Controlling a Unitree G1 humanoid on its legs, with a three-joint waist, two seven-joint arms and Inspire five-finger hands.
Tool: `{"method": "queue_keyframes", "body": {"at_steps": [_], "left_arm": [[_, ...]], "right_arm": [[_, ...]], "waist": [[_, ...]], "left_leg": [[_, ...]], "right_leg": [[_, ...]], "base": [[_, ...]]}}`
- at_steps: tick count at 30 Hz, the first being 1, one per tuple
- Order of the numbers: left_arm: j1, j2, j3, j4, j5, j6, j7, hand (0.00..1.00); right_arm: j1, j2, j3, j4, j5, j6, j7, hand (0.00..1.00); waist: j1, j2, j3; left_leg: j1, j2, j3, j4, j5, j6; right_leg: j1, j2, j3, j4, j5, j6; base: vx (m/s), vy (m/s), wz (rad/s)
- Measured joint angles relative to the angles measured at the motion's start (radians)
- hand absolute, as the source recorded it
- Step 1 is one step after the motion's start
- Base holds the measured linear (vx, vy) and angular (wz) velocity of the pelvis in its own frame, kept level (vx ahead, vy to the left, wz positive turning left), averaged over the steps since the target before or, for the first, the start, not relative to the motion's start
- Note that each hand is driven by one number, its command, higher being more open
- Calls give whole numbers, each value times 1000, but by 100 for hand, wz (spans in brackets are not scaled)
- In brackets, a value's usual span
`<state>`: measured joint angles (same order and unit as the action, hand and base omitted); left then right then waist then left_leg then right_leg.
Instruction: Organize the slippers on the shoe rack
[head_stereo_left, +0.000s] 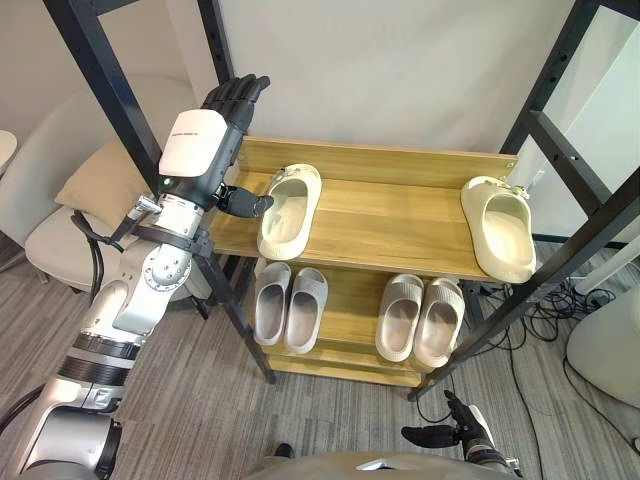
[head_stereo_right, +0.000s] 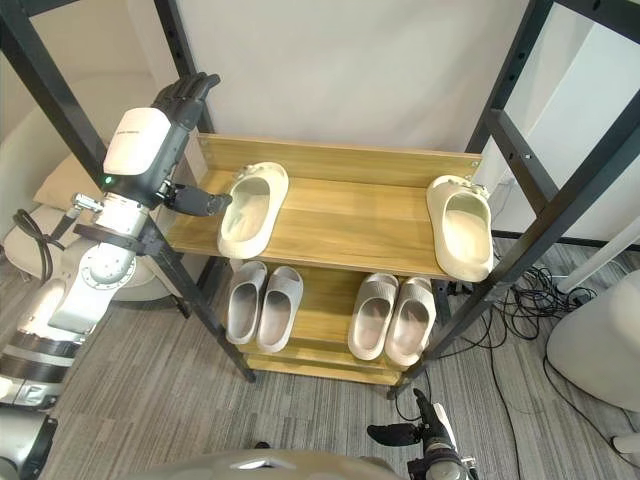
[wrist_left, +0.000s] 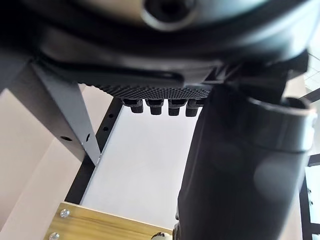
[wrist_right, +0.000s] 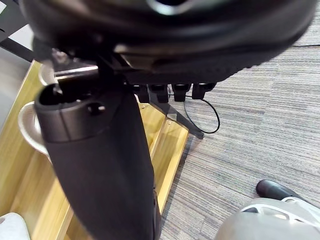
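Silver-grey left arm (head_stereo_left: 125, 300), dark left hand (head_stereo_left: 205, 135) with white cover.

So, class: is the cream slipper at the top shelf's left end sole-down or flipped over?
Sole-down: the cream slipper lies flat on the top shelf, its foot opening facing up.

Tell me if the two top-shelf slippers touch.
Apart. The left eye view shows bare shelf between the left slipper and the right slipper.

Upper slippers (head_stereo_left: 290, 210) cream; lower slippers (head_stereo_left: 305, 310) grey-beige; rack (head_stereo_left: 390, 215) light wood; carpet (head_stereo_left: 200, 380) grey-striped.
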<state>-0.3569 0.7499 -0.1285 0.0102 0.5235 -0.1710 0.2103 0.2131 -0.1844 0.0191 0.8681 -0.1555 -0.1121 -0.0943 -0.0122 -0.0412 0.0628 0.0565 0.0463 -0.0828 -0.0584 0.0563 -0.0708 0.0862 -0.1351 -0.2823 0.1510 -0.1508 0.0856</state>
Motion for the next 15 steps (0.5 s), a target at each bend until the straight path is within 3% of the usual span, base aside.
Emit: {"method": "queue_keyframes", "body": {"at_steps": [15], "left_arm": [[-4,-44,-1,82,99,43,33,100]], "right_arm": [[6,23,0,-21,-1,0,-1,100]], "waist": [[-20,6,4]], "left_leg": [[-18,-1,16,0,-3,4]], "right_leg": [[14,14,17,-100,58,0]], "base": [[2,2,-5]]}}
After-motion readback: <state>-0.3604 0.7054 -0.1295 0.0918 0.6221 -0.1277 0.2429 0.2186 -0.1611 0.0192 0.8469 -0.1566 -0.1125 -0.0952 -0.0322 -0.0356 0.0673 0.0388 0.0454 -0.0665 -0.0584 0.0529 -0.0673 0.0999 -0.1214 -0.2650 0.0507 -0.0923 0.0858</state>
